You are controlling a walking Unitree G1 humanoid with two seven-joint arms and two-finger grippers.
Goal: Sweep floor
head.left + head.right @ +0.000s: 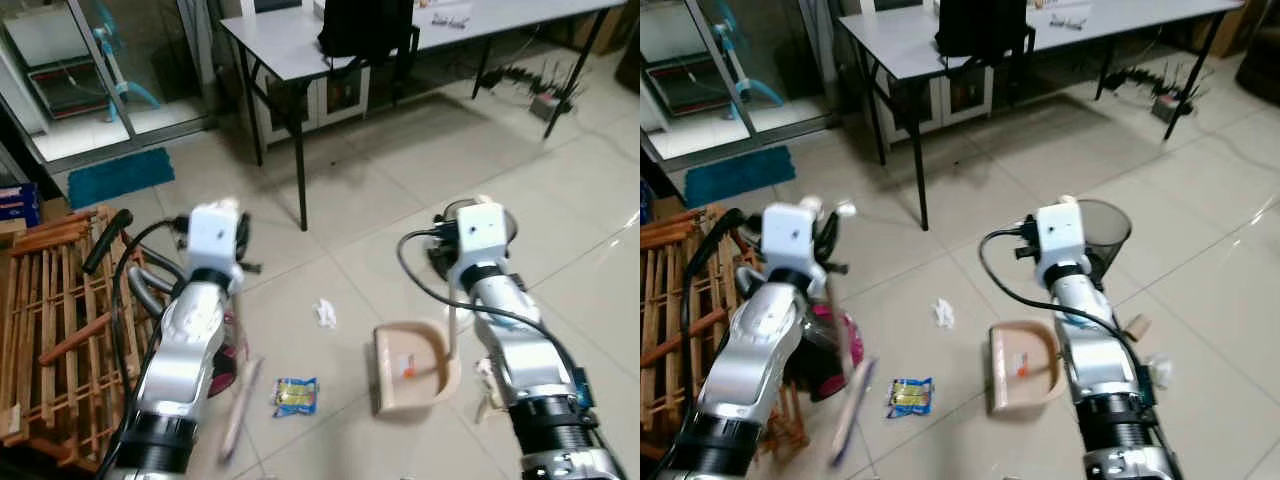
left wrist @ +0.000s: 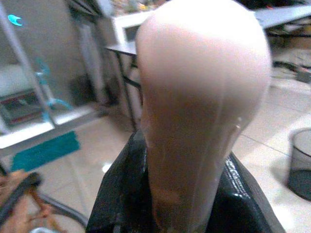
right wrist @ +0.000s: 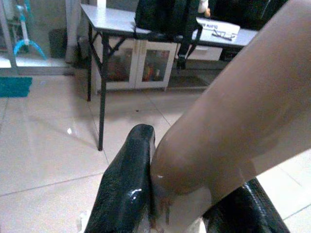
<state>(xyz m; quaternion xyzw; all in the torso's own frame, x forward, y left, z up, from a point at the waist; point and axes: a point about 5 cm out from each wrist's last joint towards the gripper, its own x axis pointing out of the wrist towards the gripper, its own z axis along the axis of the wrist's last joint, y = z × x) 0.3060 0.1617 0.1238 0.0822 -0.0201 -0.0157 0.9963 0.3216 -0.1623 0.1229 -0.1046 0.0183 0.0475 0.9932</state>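
Closest to my view are the two silver arms. My left gripper [image 2: 184,213] has its black fingers [image 2: 121,194] pinching the rounded pale top of the broom handle [image 2: 204,107], which fills the left wrist view. Below that gripper the broom [image 1: 238,405] runs down as a blurred pale stick toward the tiled floor [image 1: 400,180], ending in a long pale head [image 1: 825,350] beside my left forearm.

My right gripper [image 3: 187,208] has its fingers [image 3: 129,189] closed around the beige handle of the dustpan [image 1: 412,368]. The dustpan sits on the floor just left of my right forearm, its pan open toward the litter, with a small orange scrap inside it.

Between the broom and the dustpan lies a yellow and blue wrapper [image 1: 296,396]. A little farther out than the wrapper is a crumpled white scrap [image 1: 325,314]. Small pale bits [image 1: 1137,325] lie on the floor to the right of my right arm.

Beyond the right gripper stands a dark mesh bin [image 1: 1102,232]. Left of the left gripper is a wooden slatted rack [image 1: 45,320] with a black hose [image 1: 120,250] over it. Farther off there is a grey tabletop [image 1: 290,45] on black legs carrying a black bag [image 1: 365,25], a teal mat [image 1: 118,176] by the glass door, and cables [image 1: 540,90] on the floor under the tabletop.
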